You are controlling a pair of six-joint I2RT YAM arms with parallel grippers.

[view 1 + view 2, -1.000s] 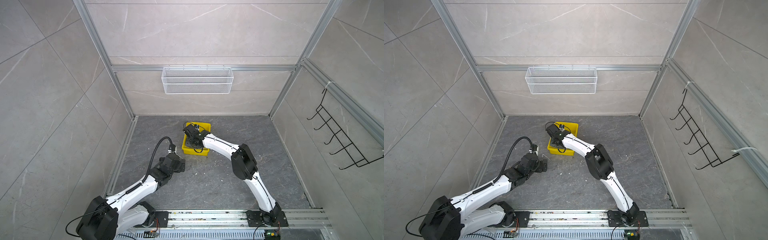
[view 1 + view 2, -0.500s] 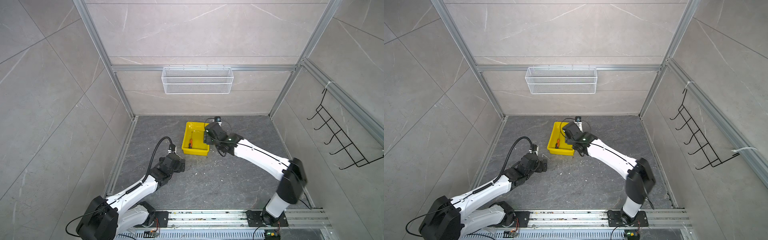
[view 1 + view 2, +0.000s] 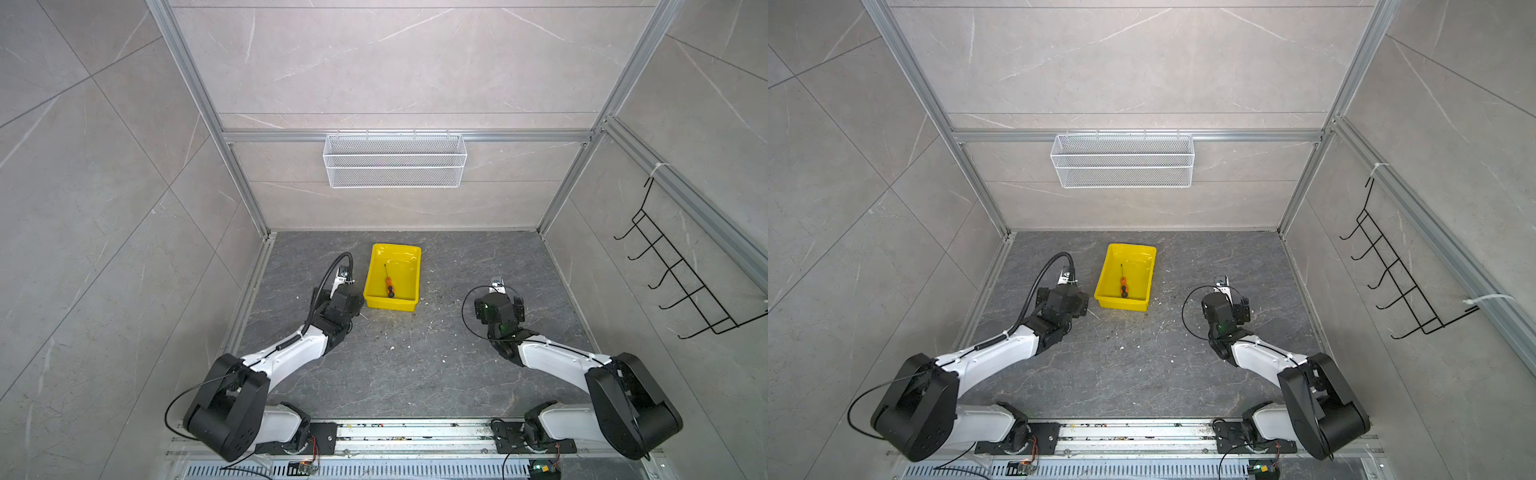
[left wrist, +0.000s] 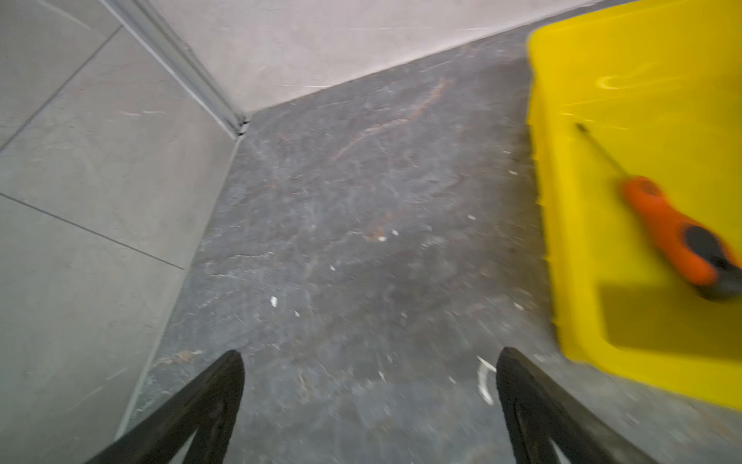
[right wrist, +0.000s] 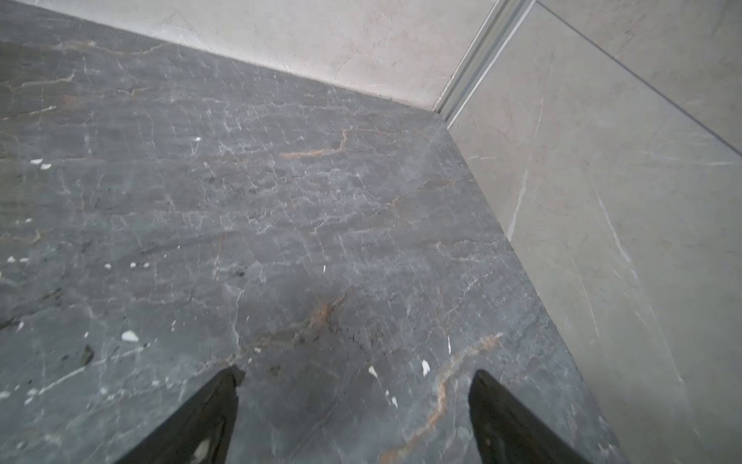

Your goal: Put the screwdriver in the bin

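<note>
in both top views the orange-handled screwdriver [image 3: 389, 286] lies flat inside the yellow bin [image 3: 390, 306] at mid-frame, shaft pointing toward the upper edge, touched by neither arm. the left hand [image 4: 369, 357] is spread wide and empty just beside the bin's lower left corner; the right hand [image 5: 357, 373], also spread and empty, hovers over bare surface [image 5: 281, 221] well apart at right

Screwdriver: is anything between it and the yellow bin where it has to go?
Nothing visible is. The screwdriver already lies inside the bin. The left gripper hangs open beside the bin, the right gripper open over bare floor, neither touching it.
</note>
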